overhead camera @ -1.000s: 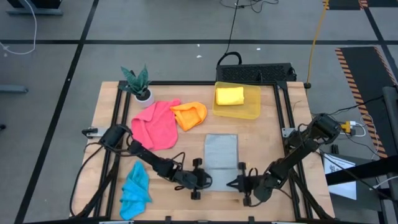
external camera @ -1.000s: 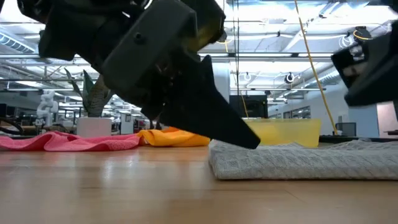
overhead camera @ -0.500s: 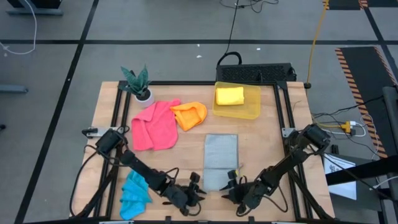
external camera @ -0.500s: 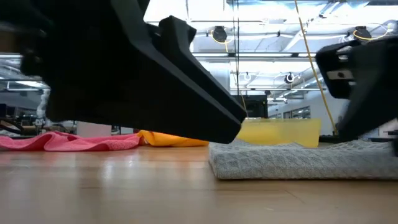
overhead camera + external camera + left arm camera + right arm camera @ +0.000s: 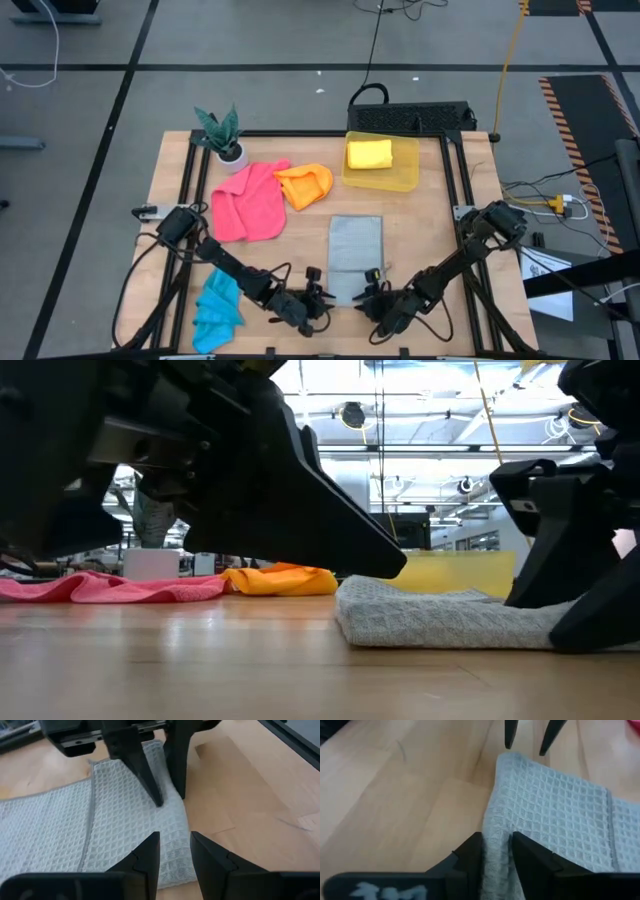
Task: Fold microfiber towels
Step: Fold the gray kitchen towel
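High view: the grey towel (image 5: 354, 257) lies flat as a long folded strip in the middle of the table (image 5: 440, 215), its near short edge towards the two arms, which suits lifting that edge and carrying it over for another fold. The right gripper (image 5: 496, 854) sits at one near corner with a ridge of grey cloth standing between its slightly parted fingers, so it straddles the corner, though I judge it not yet clamped. The left gripper (image 5: 173, 851) hovers at the other near corner, its fingers a little apart over the towel's edge with nothing pinched. Working the two corners together would keep the fold square. Farther off, the pink towel (image 5: 248, 200) and orange towel (image 5: 306, 184) lie crumpled and touching beside the plant (image 5: 224, 134). The blue towel (image 5: 217, 305) lies bunched under the left arm. The yellow towel (image 5: 369, 154), already folded, rests in the bin (image 5: 405, 176).
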`<action>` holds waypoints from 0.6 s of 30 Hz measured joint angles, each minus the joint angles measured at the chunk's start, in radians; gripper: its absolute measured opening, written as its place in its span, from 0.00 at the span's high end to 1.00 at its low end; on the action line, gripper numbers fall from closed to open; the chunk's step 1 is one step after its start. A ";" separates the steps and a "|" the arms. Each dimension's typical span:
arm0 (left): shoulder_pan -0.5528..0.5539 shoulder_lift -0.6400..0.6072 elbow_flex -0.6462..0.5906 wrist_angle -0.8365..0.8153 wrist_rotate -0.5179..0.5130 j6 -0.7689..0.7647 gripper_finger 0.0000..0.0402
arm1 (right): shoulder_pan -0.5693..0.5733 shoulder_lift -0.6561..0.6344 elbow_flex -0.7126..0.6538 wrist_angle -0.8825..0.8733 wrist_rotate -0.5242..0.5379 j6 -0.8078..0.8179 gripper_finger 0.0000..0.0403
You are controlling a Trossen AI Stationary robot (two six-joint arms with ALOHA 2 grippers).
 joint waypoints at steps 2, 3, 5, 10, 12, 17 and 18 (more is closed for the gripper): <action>0.001 0.000 0.000 -0.005 0.000 -0.006 0.72 | -0.002 0.000 0.000 -0.004 -0.001 0.017 0.80; -0.001 0.000 0.000 -0.006 -0.005 -0.006 0.72 | -0.002 0.000 0.000 -0.004 -0.001 0.022 0.82; -0.013 -0.004 0.000 -0.007 -0.047 -0.003 0.72 | -0.004 0.000 0.000 -0.002 -0.002 0.029 0.88; -0.071 -0.054 0.001 -0.051 -0.211 0.051 0.72 | -0.006 -0.013 -0.002 0.011 -0.053 0.033 0.98; -0.094 -0.067 0.001 -0.088 -0.270 0.058 0.72 | -0.006 -0.030 -0.004 0.008 -0.079 0.057 0.97; -0.119 -0.082 0.000 -0.102 -0.356 0.057 0.72 | 0.001 -0.111 -0.003 0.014 -0.107 0.082 0.96; -0.122 -0.081 0.000 -0.103 -0.366 0.058 0.72 | 0.003 -0.130 -0.003 0.014 -0.109 0.087 0.97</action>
